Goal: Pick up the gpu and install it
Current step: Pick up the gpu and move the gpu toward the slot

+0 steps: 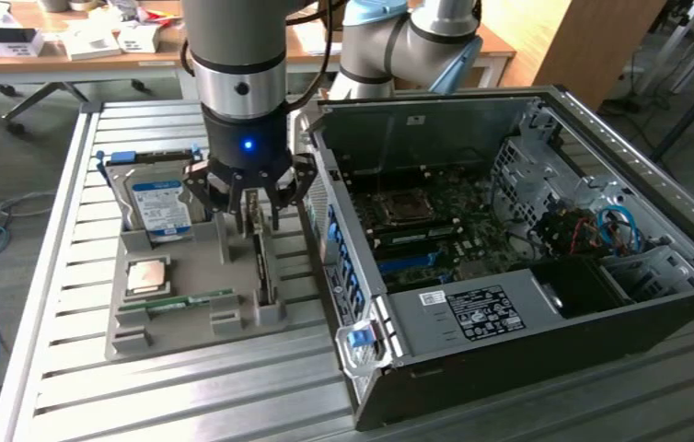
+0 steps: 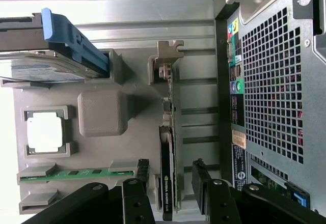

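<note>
The gripper (image 1: 252, 214) is right above the gpu (image 2: 166, 147). The gpu stands on its thin edge in the gray tray (image 1: 188, 331), along the side by the computer case (image 1: 507, 313). The open fingers (image 2: 143, 170) sit one each side of its long board, holding nothing.

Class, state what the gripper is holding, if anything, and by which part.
Nothing is held: the open gripper straddles the upright gpu without touching it.
</note>
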You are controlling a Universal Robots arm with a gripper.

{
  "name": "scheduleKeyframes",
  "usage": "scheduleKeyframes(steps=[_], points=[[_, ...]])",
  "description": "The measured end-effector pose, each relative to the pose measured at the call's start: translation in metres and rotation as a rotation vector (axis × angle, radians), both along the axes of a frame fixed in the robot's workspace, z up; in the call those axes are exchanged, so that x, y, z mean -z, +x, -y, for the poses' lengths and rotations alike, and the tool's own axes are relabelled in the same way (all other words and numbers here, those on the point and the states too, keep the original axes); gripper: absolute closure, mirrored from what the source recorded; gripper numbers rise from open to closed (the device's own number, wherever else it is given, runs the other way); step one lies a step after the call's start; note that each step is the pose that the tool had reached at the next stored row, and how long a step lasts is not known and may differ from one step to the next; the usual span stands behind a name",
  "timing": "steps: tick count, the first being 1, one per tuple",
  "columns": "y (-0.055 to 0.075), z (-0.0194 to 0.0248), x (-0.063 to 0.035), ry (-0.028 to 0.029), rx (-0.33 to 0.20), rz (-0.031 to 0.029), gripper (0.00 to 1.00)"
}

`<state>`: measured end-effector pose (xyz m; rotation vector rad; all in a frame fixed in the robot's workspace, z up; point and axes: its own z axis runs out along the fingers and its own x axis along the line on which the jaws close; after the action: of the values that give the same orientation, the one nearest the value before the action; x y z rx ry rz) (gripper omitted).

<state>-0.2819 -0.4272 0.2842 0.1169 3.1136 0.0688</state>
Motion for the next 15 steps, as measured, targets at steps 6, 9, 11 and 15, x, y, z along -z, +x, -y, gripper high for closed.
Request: scheduleKeyframes(steps=[6,9,11,15], points=[[0.0,0.0,0.0063,0.0,0.0,0.0,0.53],[0.0,0.0,0.0097,0.0,0.0,0.0,0.53],[0.0,0.0,0.0119,0.0,0.0,0.0,0.53],[0.0,0.0,0.0161,0.0,0.0,0.0,0.53]])
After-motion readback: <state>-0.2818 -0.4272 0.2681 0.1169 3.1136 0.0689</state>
